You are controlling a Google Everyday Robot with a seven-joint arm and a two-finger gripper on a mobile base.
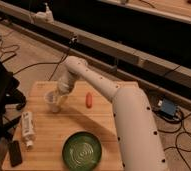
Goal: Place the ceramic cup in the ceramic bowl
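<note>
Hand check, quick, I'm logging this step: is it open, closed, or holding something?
Hand: at the ceramic cup on the wooden table; open or closed cannot be told.

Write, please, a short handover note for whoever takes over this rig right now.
The gripper is down at the ceramic cup, on the far left part of the wooden table. I cannot tell whether it holds the cup.
The ceramic bowl sits empty at the table's near edge, apart from the cup.
Done: reach to the cup.
Left: lift it, carry it to the bowl, set it inside.
</note>
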